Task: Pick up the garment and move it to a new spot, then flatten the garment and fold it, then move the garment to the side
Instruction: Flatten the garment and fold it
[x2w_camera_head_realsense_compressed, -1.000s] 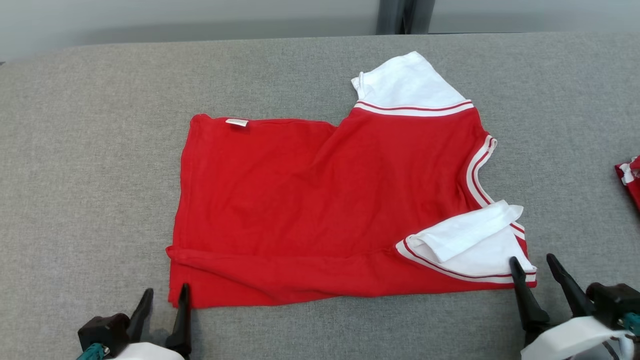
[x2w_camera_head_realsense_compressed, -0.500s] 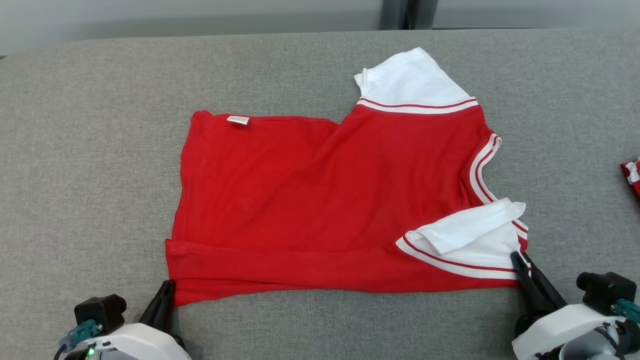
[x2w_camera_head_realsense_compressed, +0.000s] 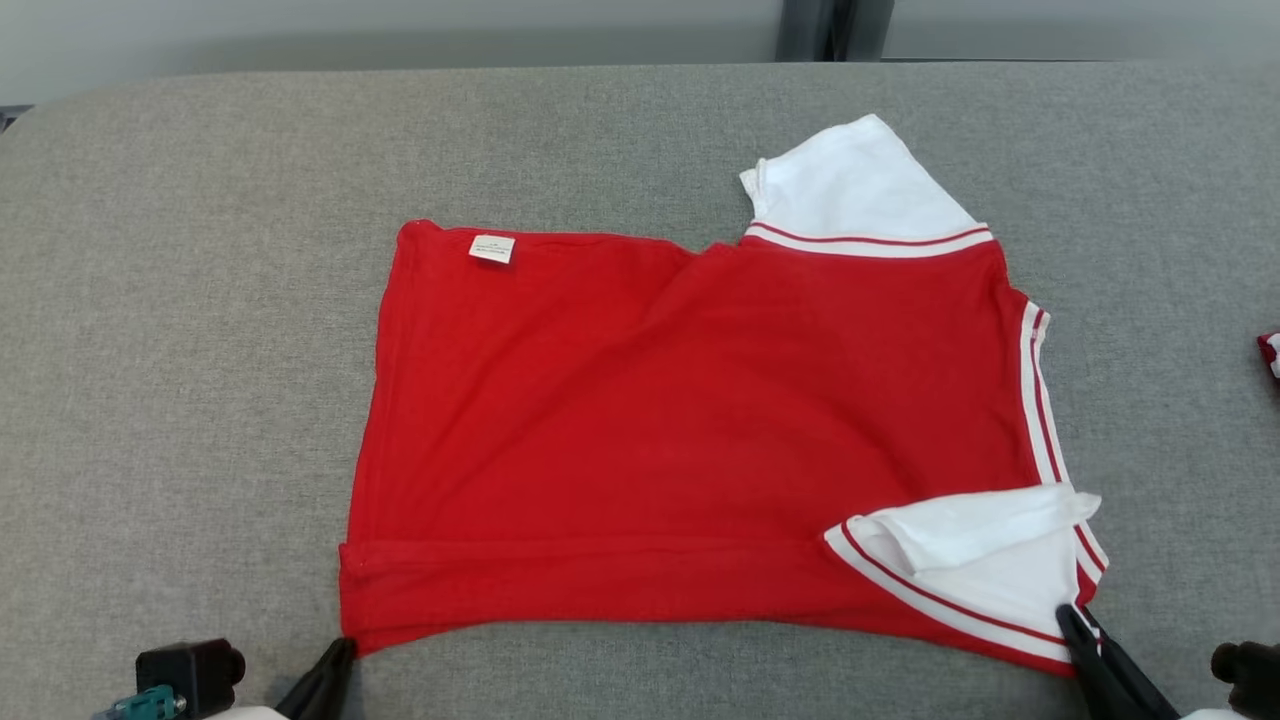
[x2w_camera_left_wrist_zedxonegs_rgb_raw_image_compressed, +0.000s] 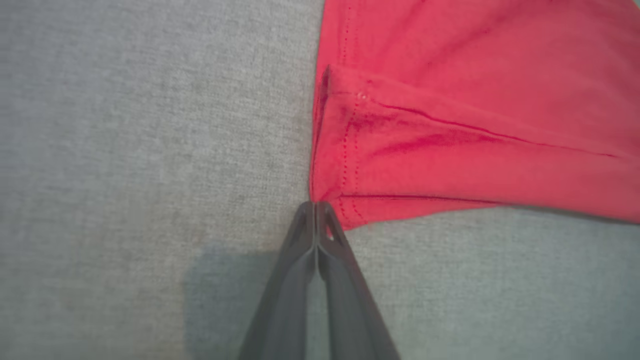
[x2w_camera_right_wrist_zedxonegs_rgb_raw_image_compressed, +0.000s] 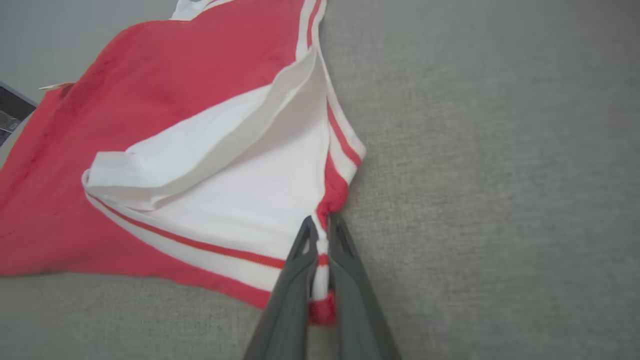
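Garment (x2w_camera_head_realsense_compressed: 690, 430), near corners between fingers (x2w_camera_right_wrist_zedxonegs_rgb_raw_image_compressed: 290, 290)

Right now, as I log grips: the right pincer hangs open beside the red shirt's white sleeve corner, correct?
No. The right pincer is shut on the white sleeve corner of the red shirt, not open beside it; the right wrist view shows the fabric pinched.

1. The left end effector (x2w_camera_left_wrist_zedxonegs_rgb_raw_image_compressed: 316, 206) has two long, dark grey fingers (x2w_camera_left_wrist_zedxonegs_rgb_raw_image_compressed: 292, 285) that taper to narrow tips, with a small oval slot near each tip.
2. The right end effector (x2w_camera_right_wrist_zedxonegs_rgb_raw_image_compressed: 320, 225) has the same slim, matte charcoal fingers (x2w_camera_right_wrist_zedxonegs_rgb_raw_image_compressed: 285, 305).
3. In the head view, a boxy black block (x2w_camera_head_realsense_compressed: 190, 662) carries a teal connector (x2w_camera_head_realsense_compressed: 148, 702).
4. A rounded black block (x2w_camera_head_realsense_compressed: 1245, 672) shows at the right.
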